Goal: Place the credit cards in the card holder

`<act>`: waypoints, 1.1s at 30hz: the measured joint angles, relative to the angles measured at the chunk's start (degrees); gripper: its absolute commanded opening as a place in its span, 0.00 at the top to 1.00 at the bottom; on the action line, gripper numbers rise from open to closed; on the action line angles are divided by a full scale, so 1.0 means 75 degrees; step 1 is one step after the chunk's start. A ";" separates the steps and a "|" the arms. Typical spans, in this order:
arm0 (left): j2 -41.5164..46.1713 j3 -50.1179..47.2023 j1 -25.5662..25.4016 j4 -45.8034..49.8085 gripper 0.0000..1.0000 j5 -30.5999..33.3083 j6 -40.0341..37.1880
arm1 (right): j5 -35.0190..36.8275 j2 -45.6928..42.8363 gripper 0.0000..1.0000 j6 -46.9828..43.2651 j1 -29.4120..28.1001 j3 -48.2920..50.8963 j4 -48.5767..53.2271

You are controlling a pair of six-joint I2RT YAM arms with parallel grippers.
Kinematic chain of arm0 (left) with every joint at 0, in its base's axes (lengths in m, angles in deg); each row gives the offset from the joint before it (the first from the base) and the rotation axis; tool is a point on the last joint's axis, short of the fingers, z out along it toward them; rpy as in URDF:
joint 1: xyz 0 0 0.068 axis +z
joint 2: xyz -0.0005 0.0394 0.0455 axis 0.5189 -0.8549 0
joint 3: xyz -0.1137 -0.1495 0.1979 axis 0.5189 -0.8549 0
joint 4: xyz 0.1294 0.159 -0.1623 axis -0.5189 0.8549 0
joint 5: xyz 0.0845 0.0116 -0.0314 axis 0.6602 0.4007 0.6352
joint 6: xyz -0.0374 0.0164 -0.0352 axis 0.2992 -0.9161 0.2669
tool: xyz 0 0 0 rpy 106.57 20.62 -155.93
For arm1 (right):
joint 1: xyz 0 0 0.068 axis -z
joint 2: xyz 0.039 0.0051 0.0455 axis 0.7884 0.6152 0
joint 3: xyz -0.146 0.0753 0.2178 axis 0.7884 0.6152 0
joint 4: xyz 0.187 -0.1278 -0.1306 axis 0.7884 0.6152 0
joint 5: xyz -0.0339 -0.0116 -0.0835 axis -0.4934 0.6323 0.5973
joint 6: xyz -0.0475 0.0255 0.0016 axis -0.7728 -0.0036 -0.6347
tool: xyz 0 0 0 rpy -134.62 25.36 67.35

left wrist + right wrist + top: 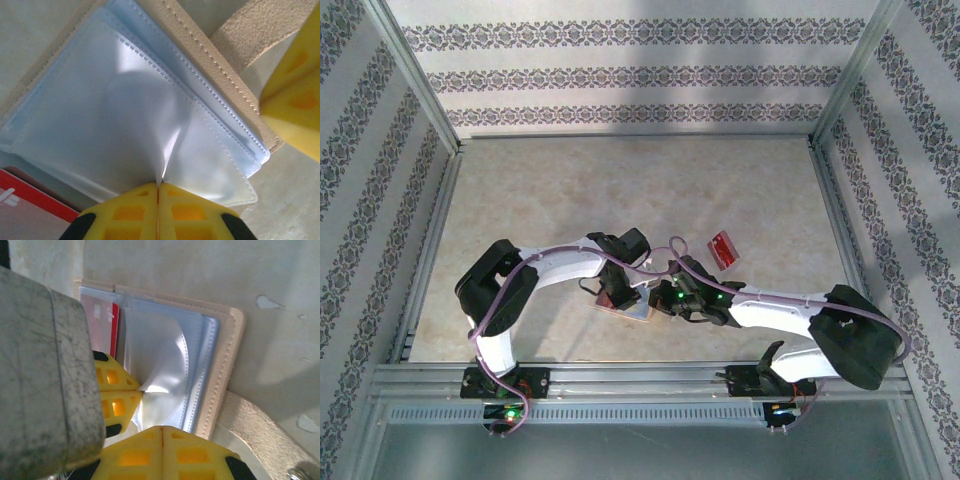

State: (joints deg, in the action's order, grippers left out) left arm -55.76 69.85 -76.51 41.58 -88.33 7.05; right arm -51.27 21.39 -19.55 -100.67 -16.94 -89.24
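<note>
The card holder (235,340) is spread open on the tabletop (550,200). A clear pocket (140,125) is pinched in the closed left claw (158,189); the right claw (162,430) is shut, apparently empty. The pocket should be lifted gently so the holder is not dragged.

card holder (210,62): matt grainy tan cover, glossy clear plastic pockets (100,110) inside.

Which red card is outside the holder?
The red credit card lying alone on the table. The other red card sits in the open card holder, under a clear sleeve.
</note>
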 measured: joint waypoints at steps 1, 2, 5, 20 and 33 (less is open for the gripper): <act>0.0009 -0.0015 0.0000 -0.0009 0.95 0.0000 0.0000 | -0.0015 0.0061 0.93 0.0003 0.0000 0.0000 -0.0064; 0.0015 -0.0017 0.0006 -0.0012 0.95 -0.0003 0.0000 | -0.0038 0.0117 0.90 0.0015 0.0000 0.0000 -0.0102; 0.0015 -0.0017 0.0061 -0.0009 0.95 -0.0064 0.0000 | -0.0082 0.0248 0.87 0.0178 0.0000 0.0006 -0.0338; 0.0015 -0.0041 0.0259 -0.0006 0.96 -0.0425 0.0058 | -0.0146 0.0099 0.77 0.1501 -0.0140 0.0653 -0.1224; -0.0009 -0.0052 0.0309 -0.0006 0.96 -0.0522 0.0117 | 0.0379 -0.0044 0.75 0.2978 -0.0507 0.1209 -0.1985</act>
State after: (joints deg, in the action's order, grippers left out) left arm -55.83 69.45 -74.19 41.54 -92.24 7.93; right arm -48.43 21.07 2.79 -104.48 -7.87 -104.12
